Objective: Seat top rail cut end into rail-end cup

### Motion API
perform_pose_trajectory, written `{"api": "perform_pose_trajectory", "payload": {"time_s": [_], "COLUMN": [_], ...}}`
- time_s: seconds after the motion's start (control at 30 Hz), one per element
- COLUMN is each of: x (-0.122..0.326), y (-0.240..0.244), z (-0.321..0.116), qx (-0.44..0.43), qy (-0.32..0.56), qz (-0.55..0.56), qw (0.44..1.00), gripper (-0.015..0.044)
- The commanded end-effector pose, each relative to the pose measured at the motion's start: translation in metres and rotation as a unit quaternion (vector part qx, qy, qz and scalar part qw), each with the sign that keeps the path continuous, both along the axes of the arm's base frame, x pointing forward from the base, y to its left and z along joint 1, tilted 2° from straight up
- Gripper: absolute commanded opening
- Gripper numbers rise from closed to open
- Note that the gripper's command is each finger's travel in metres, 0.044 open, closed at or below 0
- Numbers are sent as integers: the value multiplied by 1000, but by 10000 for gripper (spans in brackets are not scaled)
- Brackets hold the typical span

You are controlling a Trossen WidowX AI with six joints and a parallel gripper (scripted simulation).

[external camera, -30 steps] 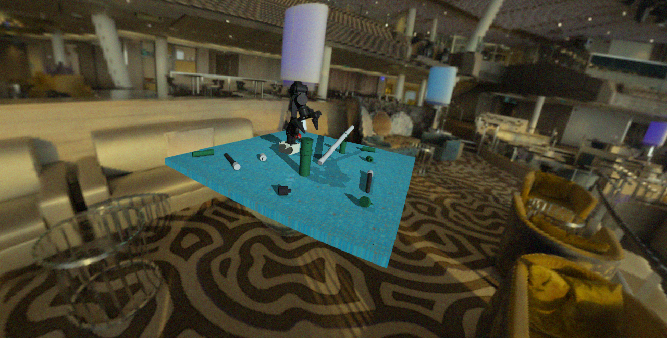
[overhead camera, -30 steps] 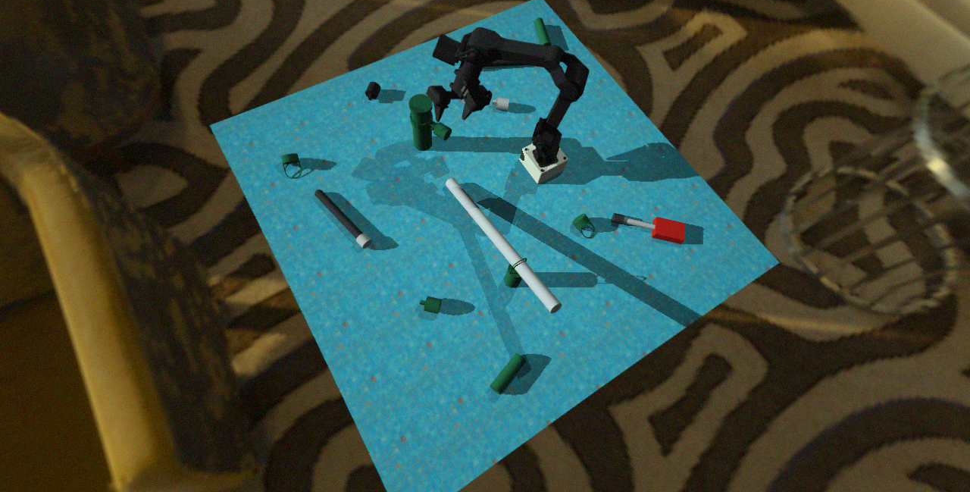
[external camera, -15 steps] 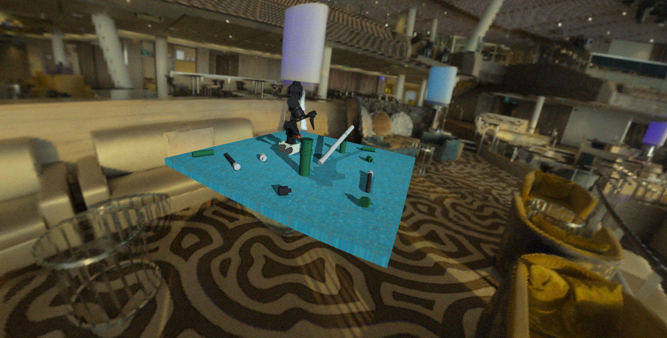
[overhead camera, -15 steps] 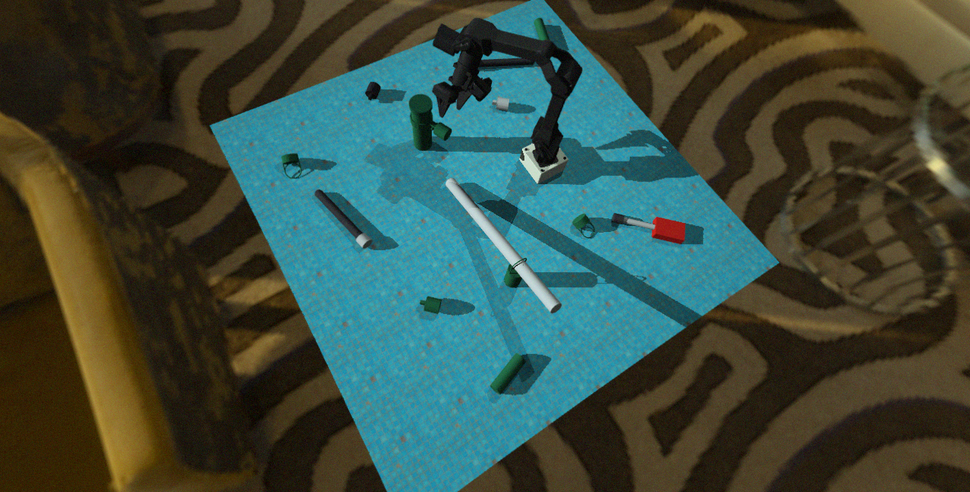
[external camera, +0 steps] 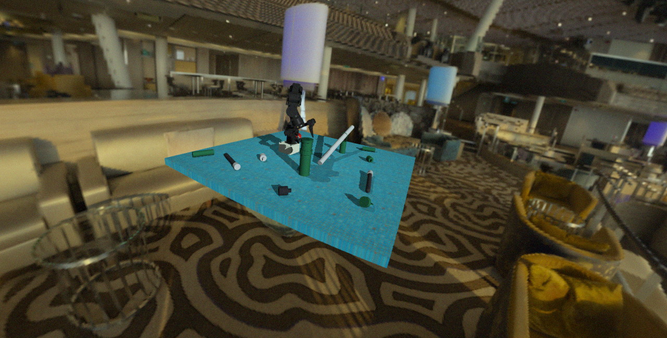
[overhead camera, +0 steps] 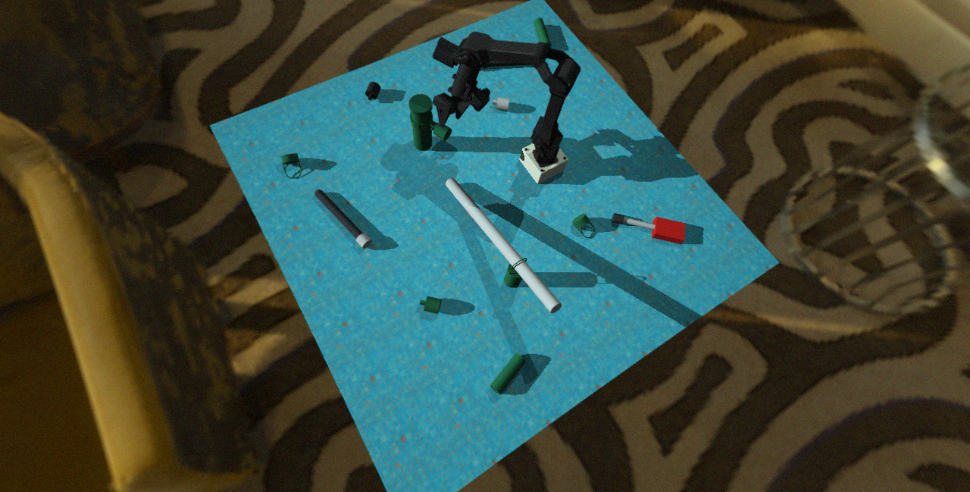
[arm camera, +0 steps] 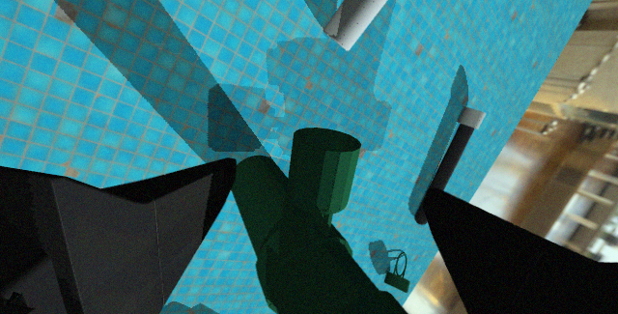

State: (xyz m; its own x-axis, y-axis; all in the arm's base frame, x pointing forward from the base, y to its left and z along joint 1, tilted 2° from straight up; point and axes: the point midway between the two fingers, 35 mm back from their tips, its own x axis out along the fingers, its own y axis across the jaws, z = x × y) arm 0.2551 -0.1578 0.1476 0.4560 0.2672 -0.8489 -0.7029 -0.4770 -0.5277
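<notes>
The white rail (overhead camera: pixel 488 227) (external camera: pixel 336 146) (arm camera: pixel 372 2) slants down through the loop cap (overhead camera: pixel 519 261) on the short green post (overhead camera: pixel 513 278) (external camera: pixel 342 147). Its lower end is free and apart from the green rail-end cup (overhead camera: pixel 441 131) (arm camera: pixel 325 159). The cup hangs on the band near the top of the big green post (overhead camera: pixel 420 139) (external camera: pixel 305 163) (arm camera: pixel 258 184); its open mouth faces the rail's side in the wrist view. My gripper (overhead camera: pixel 458 115) (arm camera: pixel 330 182) is open and empty, above and beside the post. The cup shows between its fingers; contact cannot be told.
A dark rod with a white end (overhead camera: pixel 342 217) (external camera: pixel 369 181) (arm camera: pixel 449 159) lies beyond the rail. Loose loop caps (overhead camera: pixel 290 159) (overhead camera: pixel 583 221), a green cap (overhead camera: pixel 432 304), a white cap (overhead camera: pixel 502 104) (external camera: pixel 262 157) and a red block (overhead camera: pixel 668 230) lie around.
</notes>
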Motion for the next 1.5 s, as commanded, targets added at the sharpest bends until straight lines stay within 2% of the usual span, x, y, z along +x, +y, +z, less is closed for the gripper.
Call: {"api": "perform_pose_trajectory", "payload": {"time_s": [0.0,1.47], "x": [2,32], "y": [1,20], "z": [-6,-63], "qx": [1,2], "qy": [-1,-2], "qz": [3,3], "qw": [1000,1000], "gripper": [440,440]}}
